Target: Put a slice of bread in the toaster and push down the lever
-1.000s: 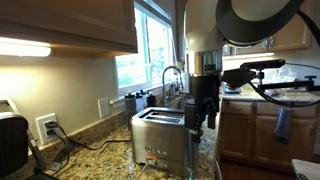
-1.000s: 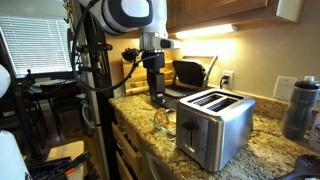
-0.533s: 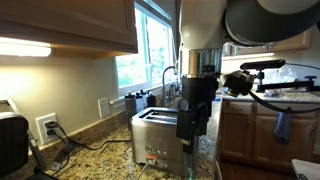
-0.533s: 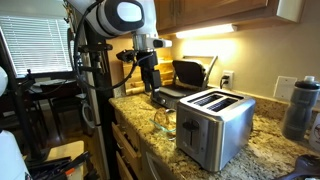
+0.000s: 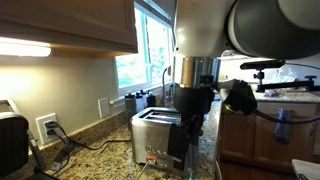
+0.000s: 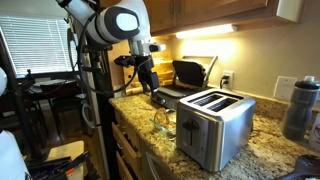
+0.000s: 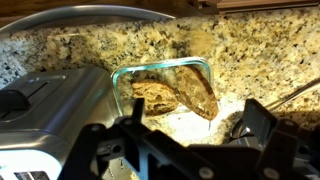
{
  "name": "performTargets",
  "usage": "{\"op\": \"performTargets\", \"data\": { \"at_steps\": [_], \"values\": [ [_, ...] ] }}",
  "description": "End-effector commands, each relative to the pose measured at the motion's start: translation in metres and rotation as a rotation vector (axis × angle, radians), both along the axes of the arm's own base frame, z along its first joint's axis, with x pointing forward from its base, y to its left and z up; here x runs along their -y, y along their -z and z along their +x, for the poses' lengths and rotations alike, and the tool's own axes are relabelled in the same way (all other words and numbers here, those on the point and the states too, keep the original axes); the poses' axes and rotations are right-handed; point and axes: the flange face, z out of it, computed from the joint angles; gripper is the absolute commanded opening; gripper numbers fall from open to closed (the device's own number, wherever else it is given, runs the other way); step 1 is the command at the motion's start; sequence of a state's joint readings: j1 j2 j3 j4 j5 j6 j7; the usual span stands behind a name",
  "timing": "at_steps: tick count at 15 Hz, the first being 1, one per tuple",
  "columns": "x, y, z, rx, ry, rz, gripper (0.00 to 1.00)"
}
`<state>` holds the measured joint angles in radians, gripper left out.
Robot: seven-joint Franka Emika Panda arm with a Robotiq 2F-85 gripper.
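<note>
The brushed-steel two-slot toaster (image 5: 157,136) stands on the granite counter; it shows in both exterior views (image 6: 214,122) and at the left of the wrist view (image 7: 40,112). Beside it is a clear glass dish (image 7: 122,82) holding two tan slices of bread (image 7: 196,88), also faintly visible in an exterior view (image 6: 165,123). My gripper (image 7: 200,128) is open and empty, hovering well above the dish. It hangs next to the toaster in both exterior views (image 6: 157,98), partly hiding it in one (image 5: 186,140).
A black appliance (image 6: 190,72) stands at the back of the counter, near a wall socket (image 5: 47,126). A grey bottle (image 6: 299,108) stands beyond the toaster. A sink tap (image 5: 171,74) is by the window.
My arm has moved level beside the toaster toward the glass dish and turned a little at the wrist. The gripper stays open. The toaster and the dish have not moved.
</note>
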<state>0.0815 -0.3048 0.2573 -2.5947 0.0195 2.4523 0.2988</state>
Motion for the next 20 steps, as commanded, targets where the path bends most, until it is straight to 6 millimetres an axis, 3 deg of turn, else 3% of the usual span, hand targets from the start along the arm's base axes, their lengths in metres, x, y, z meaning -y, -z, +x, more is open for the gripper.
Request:
{"op": "performTargets", "data": {
  "at_steps": [1,8,16,20],
  "values": [
    [-0.005,0.019,0.003,0.012,0.012,-0.001,1.00],
    [-0.009,0.055,0.018,0.004,-0.002,-0.011,1.00],
    [-0.007,0.056,0.019,-0.019,-0.016,-0.008,1.00],
    [-0.011,0.068,0.019,-0.029,-0.007,-0.016,1.00]
  ]
}}
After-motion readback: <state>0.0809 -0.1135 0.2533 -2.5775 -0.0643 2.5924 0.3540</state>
